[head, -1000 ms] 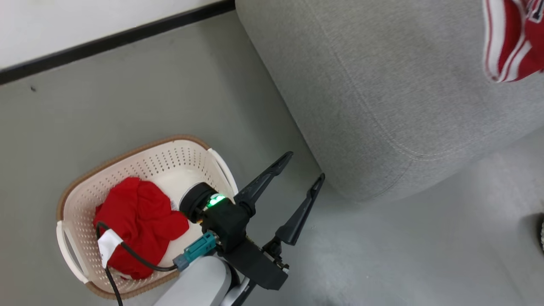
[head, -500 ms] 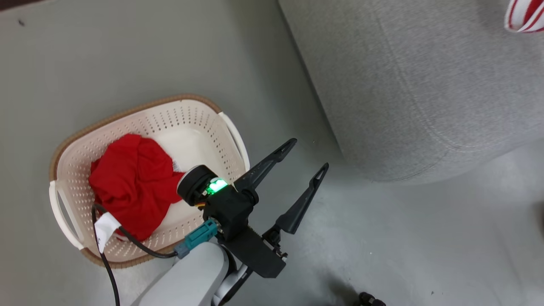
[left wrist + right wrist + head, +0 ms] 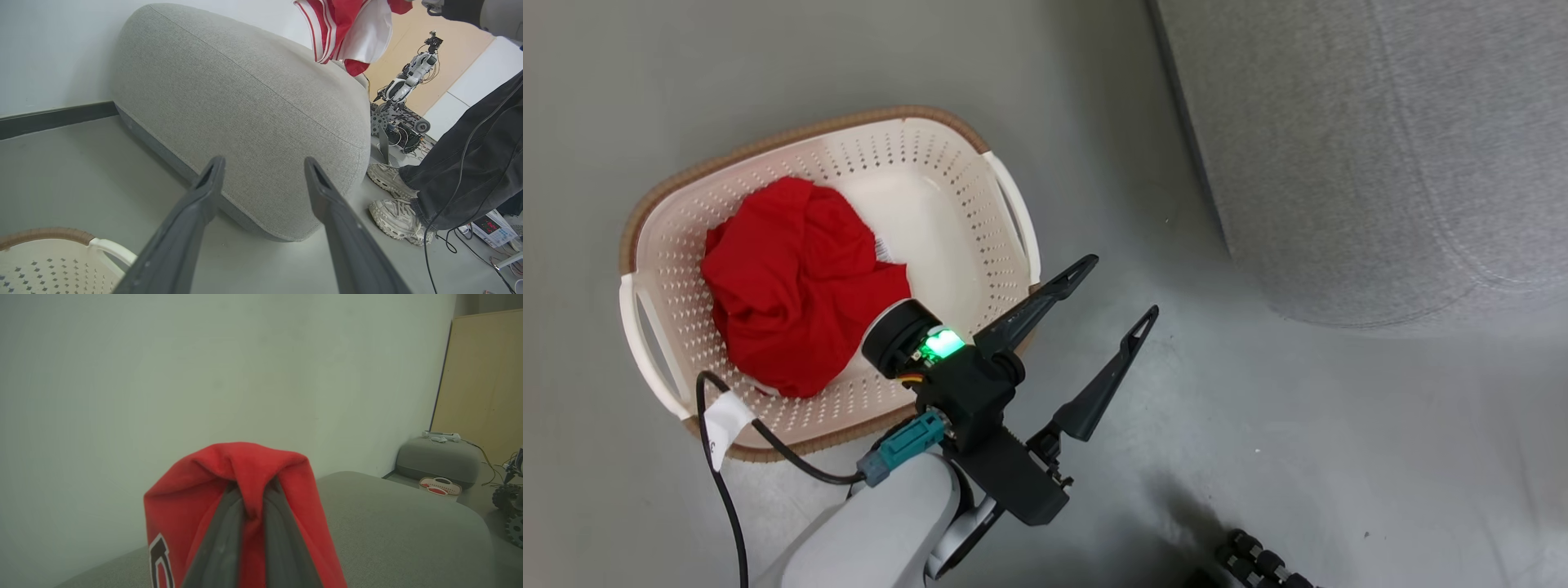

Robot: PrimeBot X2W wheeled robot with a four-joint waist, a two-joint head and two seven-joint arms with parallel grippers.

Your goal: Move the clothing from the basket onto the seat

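Observation:
A crumpled plain red garment [image 3: 796,282] lies in the cream perforated basket [image 3: 980,237] on the floor. My left gripper [image 3: 1117,287] hangs open and empty just right of the basket's rim, fingers toward the grey seat [image 3: 1372,155]. In the left wrist view the open gripper [image 3: 264,163] faces the seat [image 3: 253,106], with the basket's rim [image 3: 45,234] at lower left. A red jersey with white stripes [image 3: 347,30] hangs above the seat. In the right wrist view my right gripper [image 3: 251,488] is shut on a fold of red jersey [image 3: 204,510], above the seat [image 3: 392,522].
A person's legs in dark trousers [image 3: 470,163] and pale sneakers [image 3: 394,212] stand beside the seat's far end. Another robot [image 3: 404,81] and cables sit beyond. A grey footstool [image 3: 439,459] stands by the wall. A dark wheeled part [image 3: 1258,563] shows at the bottom.
The head camera has swung down and left, so basket and seat shifted up and right in view and the jersey left the frame. The left gripper stays open beside the basket.

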